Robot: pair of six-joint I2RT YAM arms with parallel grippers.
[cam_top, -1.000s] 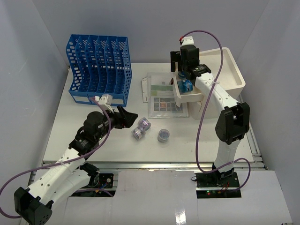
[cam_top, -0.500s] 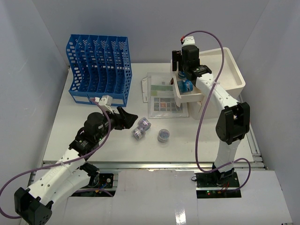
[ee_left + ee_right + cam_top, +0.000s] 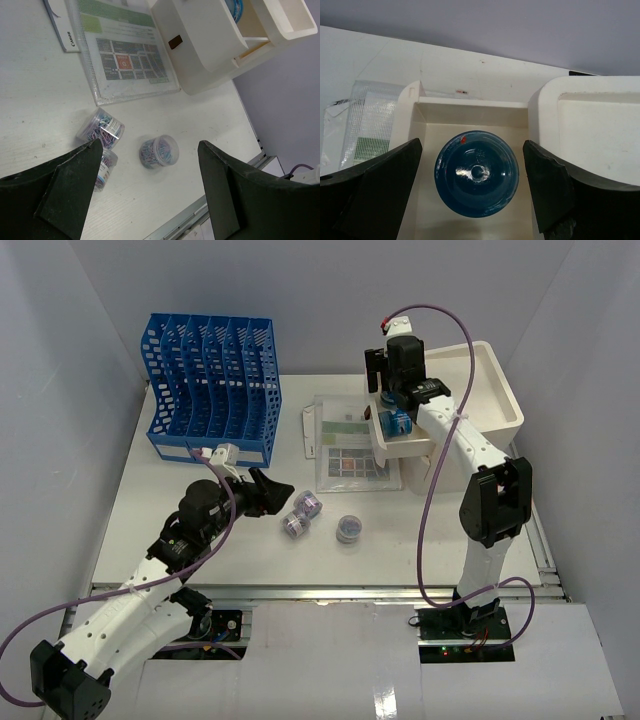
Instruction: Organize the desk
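We see the white table [image 3: 400, 540] running the full width of the scene, with a metal rail along its near edge and everything else standing on it. At the far left is a blue slotted file rack [image 3: 213, 390], and at the far right a cream drawer cabinet [image 3: 480, 380].

The left hand [image 3: 278, 490] hangs well above the middle of the table, its fingers spread wide with nothing between them. Just beyond it lie three clear jars of coloured paper clips: one [image 3: 101, 131] touching a second [image 3: 104, 167], and a third [image 3: 159, 151] set apart. The second jar has a label that we cannot read.

Farther back lies a clear plastic case [image 3: 127, 55] holding a printed grid sheet, its text too small to read. A white booklet [image 3: 62, 25] beside it is marked "Canon".

The right hand [image 3: 472, 145] hovers released over the cabinet's open drawer [image 3: 470, 112]. A blue round tub [image 3: 476, 172] sits in the drawer between its fingers, untouched.
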